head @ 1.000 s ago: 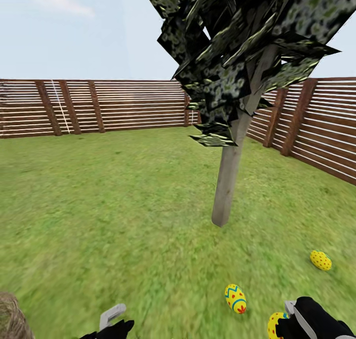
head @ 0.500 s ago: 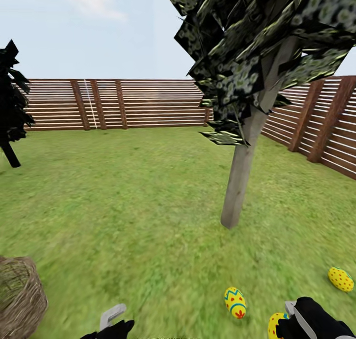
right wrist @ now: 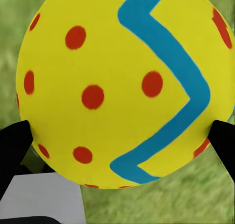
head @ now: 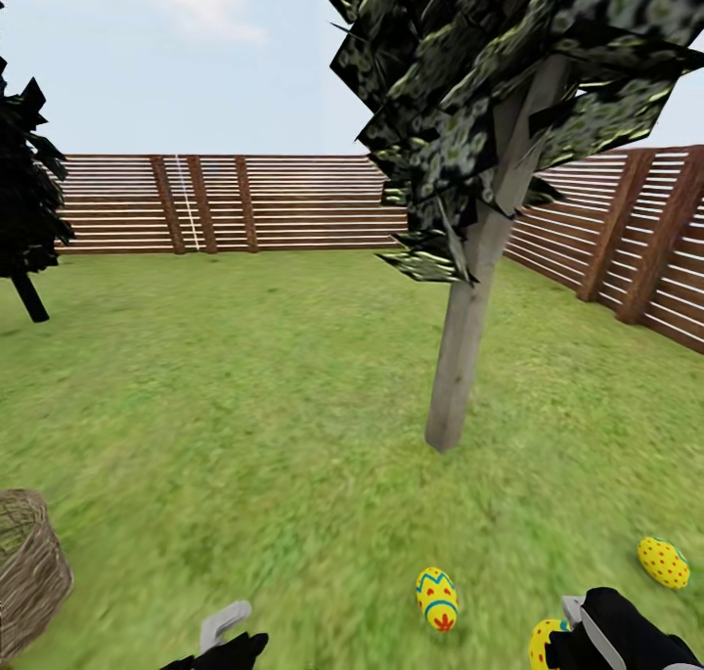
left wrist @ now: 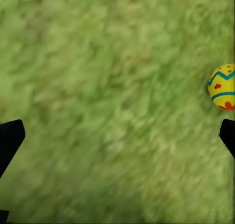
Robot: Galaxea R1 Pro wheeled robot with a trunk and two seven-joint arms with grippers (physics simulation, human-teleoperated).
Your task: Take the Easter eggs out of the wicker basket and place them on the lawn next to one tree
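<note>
Three eggs show. The banded egg lies on the lawn below the tree, its long axis running roughly toward and away from the camera in the head view; it also shows at the edge of the left wrist view. The spotted egg lies further right on the grass, long axis slanting from upper left to lower right, well apart from the banded one. The third egg sits at the right gripper, low in the head view; in the right wrist view this egg rests between the two dark fingers, which pinch its sides, with a blue zigzag and red spots facing the camera.

The left gripper hangs over bare grass; its fingers stand spread wide with nothing between them.

The basket stands on the lawn at the far left. The trunk rises nearly upright, leaning slightly right, under a jagged dark crown. A black tree stands at the left. A slatted brown fence closes the grass behind and on the right, under pale sky.
</note>
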